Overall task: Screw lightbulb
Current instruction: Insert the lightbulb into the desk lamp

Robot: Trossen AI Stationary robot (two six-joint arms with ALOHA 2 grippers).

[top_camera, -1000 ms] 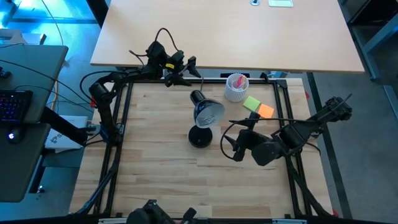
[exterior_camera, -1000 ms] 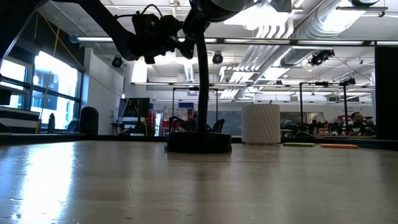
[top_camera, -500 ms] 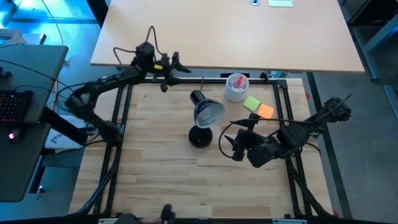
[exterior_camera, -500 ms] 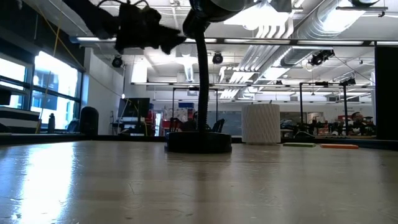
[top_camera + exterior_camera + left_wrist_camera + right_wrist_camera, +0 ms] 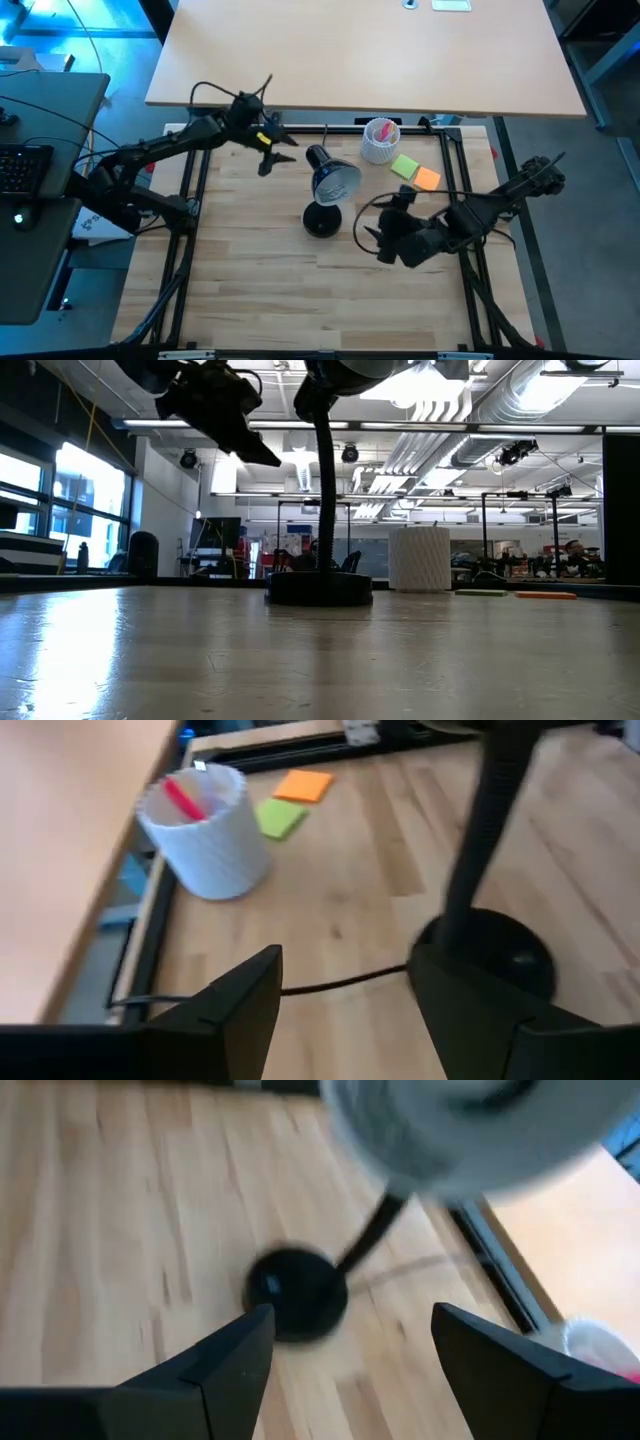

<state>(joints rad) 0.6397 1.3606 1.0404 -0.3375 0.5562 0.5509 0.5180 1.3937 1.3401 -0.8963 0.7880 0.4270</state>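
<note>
The black desk lamp stands on its round base [image 5: 321, 220] in the middle of the table, its head [image 5: 336, 181] tilted and facing up. The head's inside looks pale; I cannot make out the lightbulb apart from it. My left gripper [image 5: 277, 152] is open and empty, in the air left of the lamp head near the far edge, and it looks toward the lamp stem [image 5: 497, 810]. My right gripper [image 5: 368, 233] is open and empty, right of the lamp base [image 5: 297, 1292], pointing at it.
A white ribbed cup [image 5: 380, 140] holding a red item stands at the far right, with a green note [image 5: 405, 166] and an orange note [image 5: 427, 179] beside it. The lamp's black cord [image 5: 335, 982] lies on the wood. A black frame [image 5: 196, 180] edges the table.
My left gripper has swung from the table's far edge toward the near side, closer to the lamp head, and has turned and tipped downward. It stays open and empty. The lamp has not moved.
</note>
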